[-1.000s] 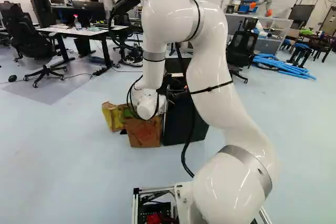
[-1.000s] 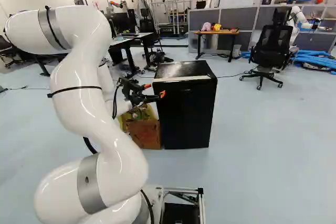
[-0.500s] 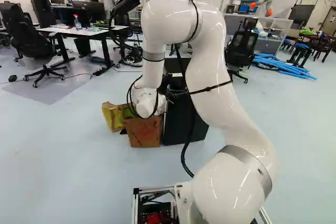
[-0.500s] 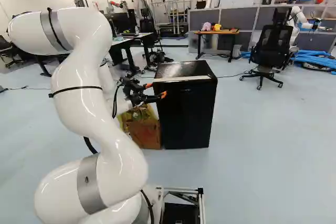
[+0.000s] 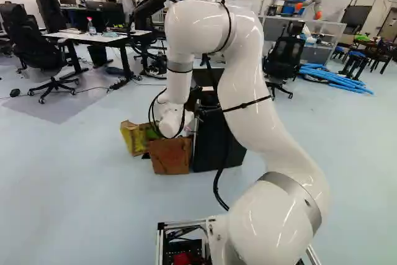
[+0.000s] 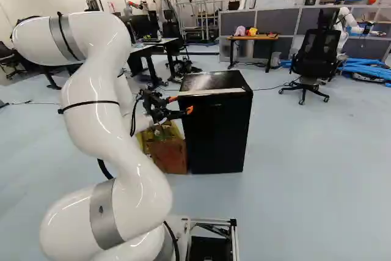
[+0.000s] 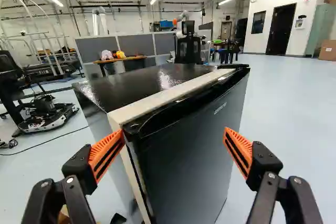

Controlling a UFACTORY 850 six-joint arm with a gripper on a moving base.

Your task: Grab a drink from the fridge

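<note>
My gripper (image 6: 181, 104) is beside the upper left corner of the small black fridge (image 6: 217, 129) in the right base view. The fridge door is closed, with a pale strip along its top edge. In the wrist view my gripper (image 7: 174, 134) stands open, orange fingers wide apart, nothing held between them. One orange finger (image 7: 106, 153) is close to the fridge's near vertical edge, by the pale seam of the door (image 7: 189, 156); contact is unclear. The other finger is out in front of the door face. No drink shows; the fridge's inside is hidden.
A brown cardboard box (image 5: 170, 155) and a yellow one (image 5: 134, 138) stand on the floor against the fridge's side. Farther off are a desk (image 5: 102, 38), an office chair (image 6: 314, 50) and blue tubes (image 5: 335, 79). Another robot (image 6: 351, 21) stands behind that chair.
The arm's upper bend has sunk a little and shifted slightly to the right in the right base view. The gripper has moved only slightly beside the fridge corner. Base and fridge have stayed put.
</note>
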